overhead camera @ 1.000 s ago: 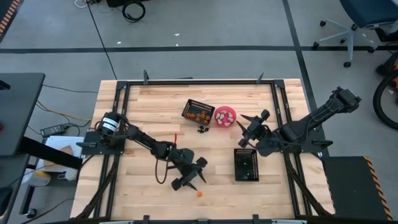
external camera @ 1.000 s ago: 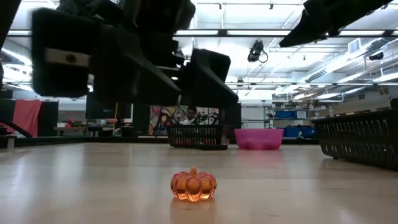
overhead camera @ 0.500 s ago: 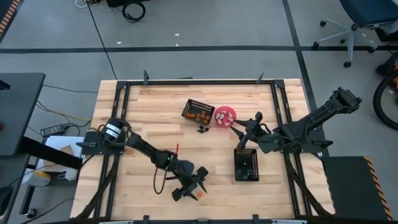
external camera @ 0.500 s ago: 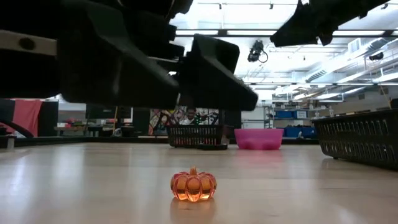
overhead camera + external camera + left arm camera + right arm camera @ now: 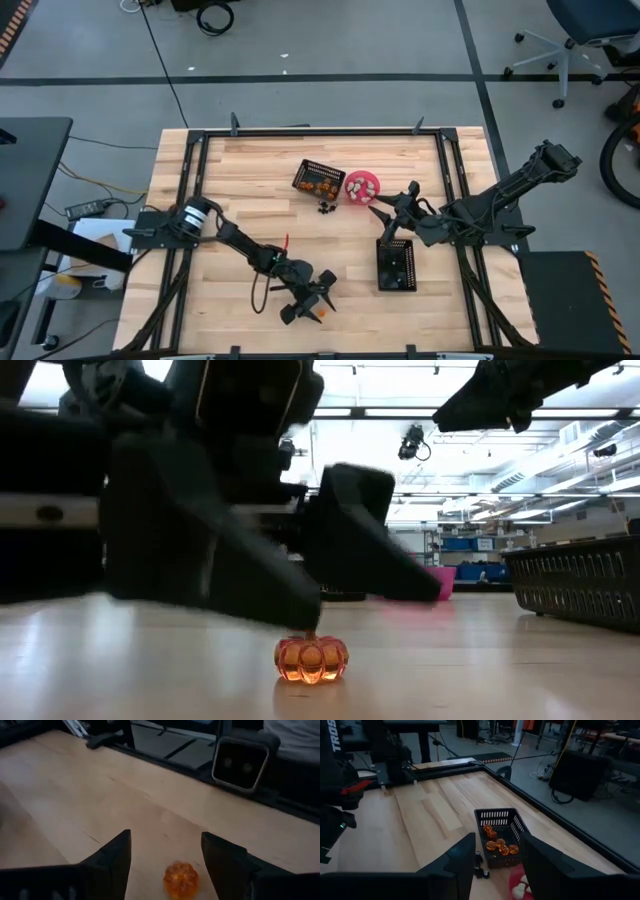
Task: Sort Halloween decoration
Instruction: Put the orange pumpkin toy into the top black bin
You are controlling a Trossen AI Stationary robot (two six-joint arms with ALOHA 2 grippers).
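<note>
One orange pumpkin trinket (image 5: 181, 879) rests on the wooden table near its front edge (image 5: 320, 313), also in the low view (image 5: 311, 658). My left gripper (image 5: 166, 840) is open and low over the table (image 5: 311, 299). Its fingers stand on either side of the pumpkin without touching it. My right gripper (image 5: 383, 222) hangs open and raised at the right (image 5: 495, 845), with nothing between its fingers. Several orange trinkets (image 5: 497, 845) lie in a black mesh basket (image 5: 318, 178). A few black trinkets (image 5: 326, 207) lie loose on the table beside it.
A round pink bowl (image 5: 362, 185) holding pale trinkets stands right of the far basket. A second black mesh basket (image 5: 396, 265) sits below my right gripper. A black metal frame (image 5: 300, 131) runs around the table edges.
My left gripper has moved down and toward the table's near edge, up to the orange pumpkin, and now straddles it. My right gripper has tipped and rolled a little while staying in place. The pumpkin has not moved.
</note>
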